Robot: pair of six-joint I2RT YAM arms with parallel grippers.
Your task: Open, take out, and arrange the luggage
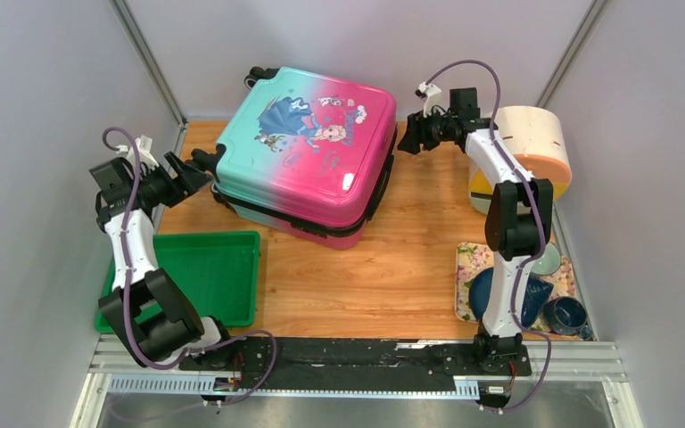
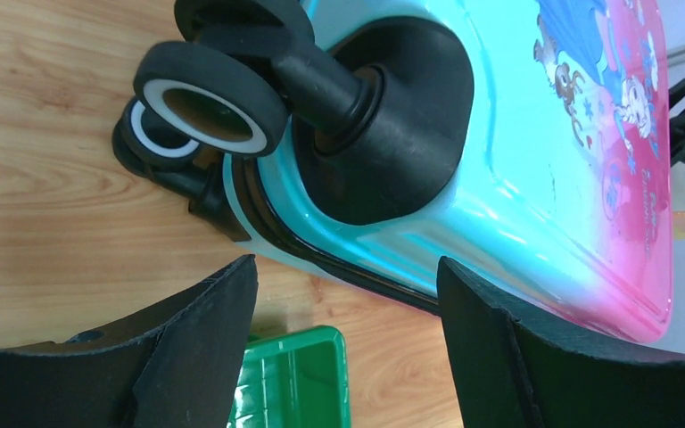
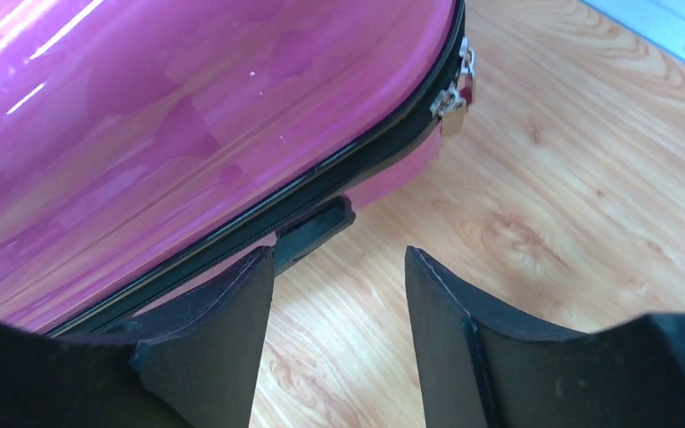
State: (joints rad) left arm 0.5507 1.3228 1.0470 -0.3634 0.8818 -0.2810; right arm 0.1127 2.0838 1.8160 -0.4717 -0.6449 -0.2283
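Observation:
The luggage [image 1: 303,147] lies flat and closed at the back of the wooden table, teal on the left, pink on the right. My left gripper [image 1: 198,174] is open beside its teal wheel corner. In the left wrist view the luggage [image 2: 517,134] and its black wheels [image 2: 210,107] fill the top, and the left gripper [image 2: 346,267] holds nothing. My right gripper [image 1: 408,134] is open at the pink far-right corner. In the right wrist view the right gripper [image 3: 337,259] is empty, with its left finger close to the luggage [image 3: 187,116] and the zip pulls [image 3: 453,89] ahead.
A green tray [image 1: 205,276] sits front left, also seen as the green tray [image 2: 299,379] between the left fingers. A cream-and-orange round container [image 1: 531,156] stands at the right wall. A floral tray [image 1: 466,267] with blue dishes lies front right.

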